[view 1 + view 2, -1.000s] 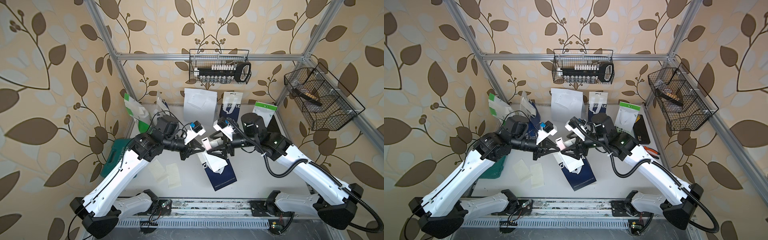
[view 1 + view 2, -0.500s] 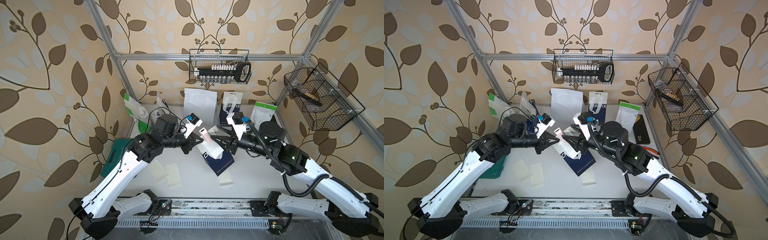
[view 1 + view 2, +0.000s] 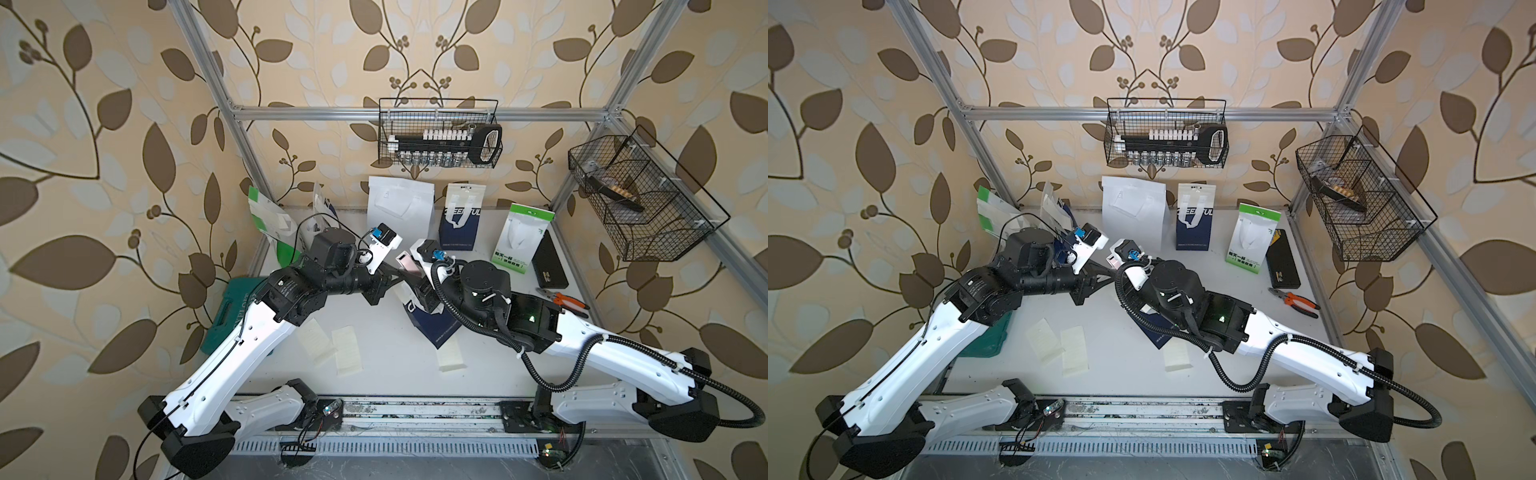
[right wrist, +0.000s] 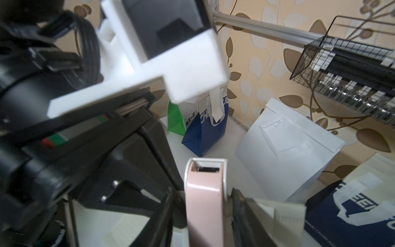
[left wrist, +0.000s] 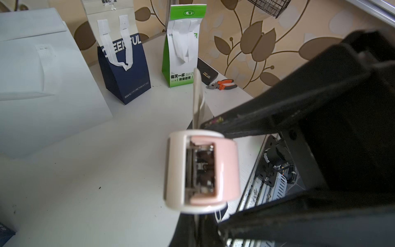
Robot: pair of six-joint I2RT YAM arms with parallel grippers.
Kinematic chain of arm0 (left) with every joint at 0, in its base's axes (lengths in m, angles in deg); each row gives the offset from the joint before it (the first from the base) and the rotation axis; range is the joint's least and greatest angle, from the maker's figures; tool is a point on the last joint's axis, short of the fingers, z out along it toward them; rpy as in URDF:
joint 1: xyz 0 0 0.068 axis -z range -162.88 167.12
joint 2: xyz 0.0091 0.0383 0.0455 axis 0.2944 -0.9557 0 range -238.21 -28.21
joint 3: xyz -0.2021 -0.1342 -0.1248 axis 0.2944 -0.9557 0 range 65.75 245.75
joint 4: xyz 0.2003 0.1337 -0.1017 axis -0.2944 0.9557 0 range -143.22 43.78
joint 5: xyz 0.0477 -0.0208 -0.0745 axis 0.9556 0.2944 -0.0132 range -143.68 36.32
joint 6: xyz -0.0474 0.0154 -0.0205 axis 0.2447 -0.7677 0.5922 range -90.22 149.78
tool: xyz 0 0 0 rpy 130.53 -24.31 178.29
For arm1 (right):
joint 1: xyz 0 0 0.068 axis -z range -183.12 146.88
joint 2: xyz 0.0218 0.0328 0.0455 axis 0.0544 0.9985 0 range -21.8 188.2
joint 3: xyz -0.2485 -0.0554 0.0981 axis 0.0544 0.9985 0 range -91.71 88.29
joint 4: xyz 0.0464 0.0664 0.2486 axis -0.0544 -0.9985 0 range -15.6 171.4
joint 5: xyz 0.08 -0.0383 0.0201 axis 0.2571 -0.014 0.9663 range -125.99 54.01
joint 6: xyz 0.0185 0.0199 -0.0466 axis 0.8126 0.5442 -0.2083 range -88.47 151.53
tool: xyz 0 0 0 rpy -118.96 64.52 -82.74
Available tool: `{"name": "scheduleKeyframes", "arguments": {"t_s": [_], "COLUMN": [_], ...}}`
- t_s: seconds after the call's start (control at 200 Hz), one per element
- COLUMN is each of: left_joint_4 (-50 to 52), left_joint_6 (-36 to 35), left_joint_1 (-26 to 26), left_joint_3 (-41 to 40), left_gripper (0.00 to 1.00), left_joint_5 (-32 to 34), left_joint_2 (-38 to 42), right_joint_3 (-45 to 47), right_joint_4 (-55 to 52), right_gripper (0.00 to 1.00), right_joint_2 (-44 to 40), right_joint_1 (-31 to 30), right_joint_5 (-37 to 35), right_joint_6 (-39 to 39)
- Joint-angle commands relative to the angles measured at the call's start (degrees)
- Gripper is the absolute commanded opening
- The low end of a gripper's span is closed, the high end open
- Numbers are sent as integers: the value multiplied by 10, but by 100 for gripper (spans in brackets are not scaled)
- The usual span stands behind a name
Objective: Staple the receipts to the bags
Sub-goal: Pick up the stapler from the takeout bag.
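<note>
The left claw (image 3: 388, 282) was clamped shut on the top edge of the navy bag, holding it off the worktop (image 3: 395, 374), I'd guess to steady it for stapling. The right claw (image 4: 203, 200) straddled the pink stapler; whether the jaws squeezed I couldn't tell. Just beside, a receipt (image 4: 284, 216) overlapped the navy bag (image 3: 436, 330) hanging from the left claw.

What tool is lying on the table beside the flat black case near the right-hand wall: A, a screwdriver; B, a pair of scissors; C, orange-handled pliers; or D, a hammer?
C: the orange-handled pliers lie on the table just in front of the black case, as both top views and the left wrist view show.
</note>
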Motion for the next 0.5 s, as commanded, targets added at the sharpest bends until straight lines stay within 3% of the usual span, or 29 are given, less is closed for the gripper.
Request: {"name": "scheduleKeyframes", "arguments": {"t_s": [0.0, 0.085, 0.185, 0.39, 0.495], "left_joint_4": [-30, -27, -22, -14, -9], "left_joint_6": [1, 1, 2, 5, 6], "left_joint_1": [5, 6, 6, 6, 6], "left_joint_3": [9, 11, 13, 16, 15], "left_gripper": [0, 0, 0, 0, 0], "left_joint_5": [-27, -37, -42, -29, -11], "left_joint_2": [15, 13, 8, 11, 13], "right_joint_3": [-18, -13, -8, -30, -36], "right_joint_4": [1, 20, 65, 101, 65], "right_gripper": [26, 11, 0, 0, 0], "right_joint_2": [18, 21, 28, 55, 52], "right_joint_1": [-4, -7, -9, 2, 34], "right_joint_5": [-54, -87, -141, -234, -253], "right_joint_6": [-20, -29, -41, -55, -13]}}
